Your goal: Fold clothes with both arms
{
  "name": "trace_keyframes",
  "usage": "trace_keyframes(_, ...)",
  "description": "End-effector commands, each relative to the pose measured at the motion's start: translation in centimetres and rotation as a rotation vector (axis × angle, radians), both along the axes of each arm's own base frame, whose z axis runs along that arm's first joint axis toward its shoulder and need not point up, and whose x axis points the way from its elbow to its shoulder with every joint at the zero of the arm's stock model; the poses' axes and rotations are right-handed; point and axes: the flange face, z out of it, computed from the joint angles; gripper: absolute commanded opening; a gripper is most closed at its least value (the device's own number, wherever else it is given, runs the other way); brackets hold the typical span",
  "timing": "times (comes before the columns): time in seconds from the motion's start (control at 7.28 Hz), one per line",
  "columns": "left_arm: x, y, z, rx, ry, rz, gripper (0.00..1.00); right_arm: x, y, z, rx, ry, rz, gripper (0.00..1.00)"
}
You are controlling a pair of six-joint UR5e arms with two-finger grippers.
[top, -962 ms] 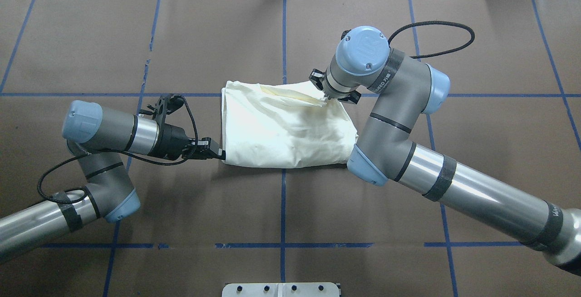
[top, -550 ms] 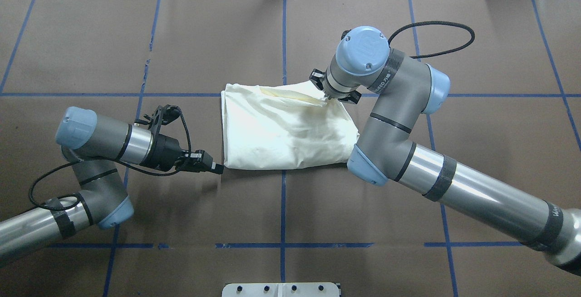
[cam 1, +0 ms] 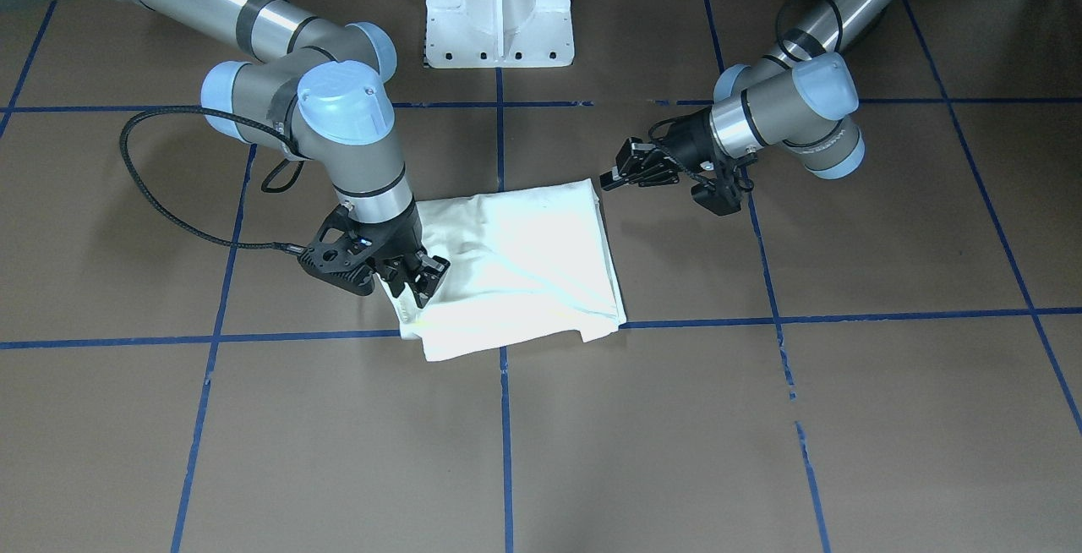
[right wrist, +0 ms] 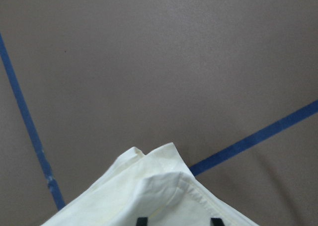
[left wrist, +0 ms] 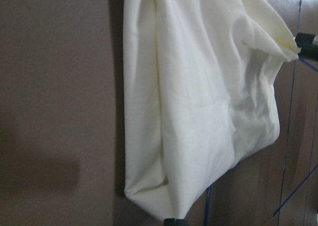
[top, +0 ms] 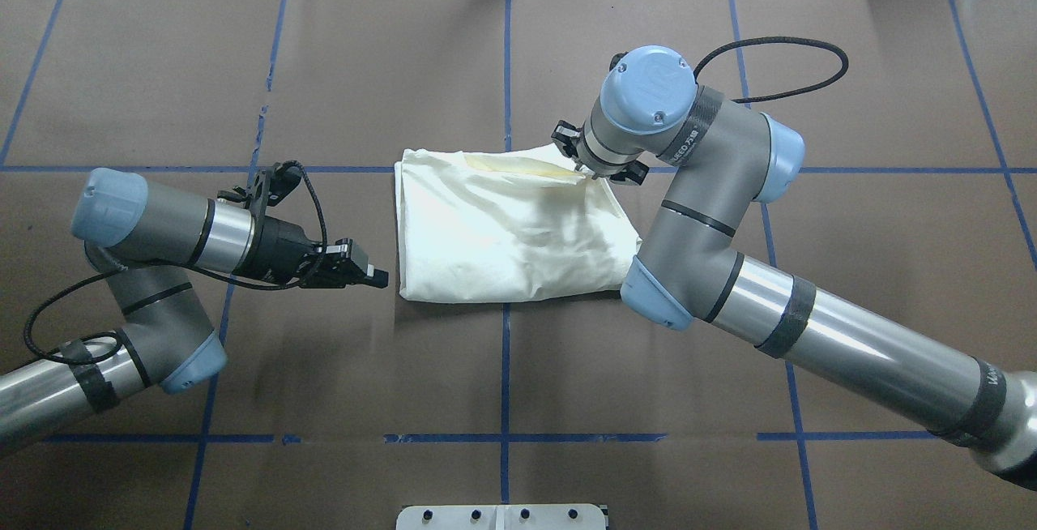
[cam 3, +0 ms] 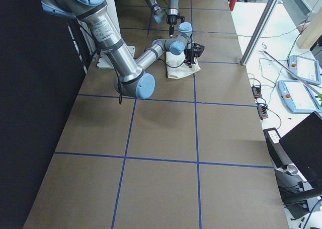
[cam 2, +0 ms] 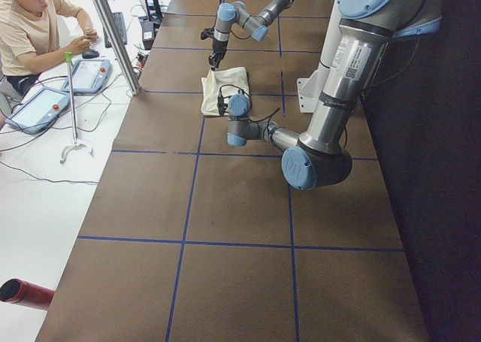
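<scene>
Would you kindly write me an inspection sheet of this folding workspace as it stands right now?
Surface: brown table cover with a blue tape grid, lying flat.
Job's things: cream T-shirt folded at the centre, plain side up.
Clutter: nothing seen.
Grippers: left gripper shut, clear of the shirt's edge; right gripper open, fingertips at the shirt's far corner.
Cables: black cable loops off each wrist, clear of the shirt.
Surroundings: white pedestal base; seated person and teach pendants beside the table.
</scene>
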Motion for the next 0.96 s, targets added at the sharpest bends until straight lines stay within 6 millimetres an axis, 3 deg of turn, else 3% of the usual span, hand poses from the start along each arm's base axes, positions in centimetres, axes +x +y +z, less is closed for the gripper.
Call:
trace_keyframes(0.0, 2.5, -1.5, -5.0, -0.05, -0.046, -0.083, 0.0, 4.2, -1.4, -1.0, -0.027, -0.068, -0.035, 1.0)
trace_keyframes(0.27, 7.2, 2.7, -3.7, -0.057, -0.072, -0.108, 0.0, 4.4, -1.2, -0.8, -0.025, -0.069, -0.033, 1.0)
trace_keyframes(0.82, 5.9, 3.3, 0.2, -0.076, -0.122, -0.113, 0.0, 4.5, -1.1, -1.1, -0.019, -0.072, -0.031, 1.0)
